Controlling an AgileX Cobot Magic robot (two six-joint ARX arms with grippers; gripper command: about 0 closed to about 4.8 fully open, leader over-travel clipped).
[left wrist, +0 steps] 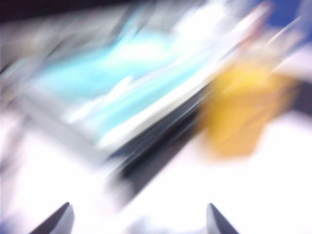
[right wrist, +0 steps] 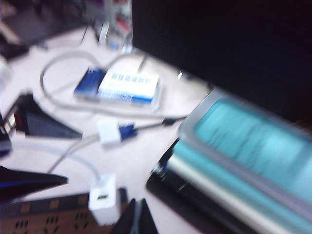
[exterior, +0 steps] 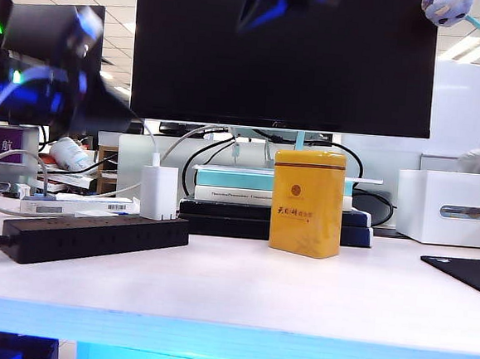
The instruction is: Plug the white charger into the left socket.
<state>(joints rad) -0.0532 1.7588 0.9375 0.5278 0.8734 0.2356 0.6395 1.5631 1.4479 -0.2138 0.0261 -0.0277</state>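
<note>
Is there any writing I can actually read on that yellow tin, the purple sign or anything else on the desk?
"航": second character on the purple sign; the first is unclear.
Yellow tin: round emblem and a row of Chinese characters, too small to read.
White box with barcode: print too small.
Blue-and-white box: label blurred.
Left wrist view: too blurred for any text.

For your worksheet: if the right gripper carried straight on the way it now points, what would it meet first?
Judging from the right wrist view, probably the black monitor ahead of the shut right gripper. Blur leaves depth uncertain.
</note>
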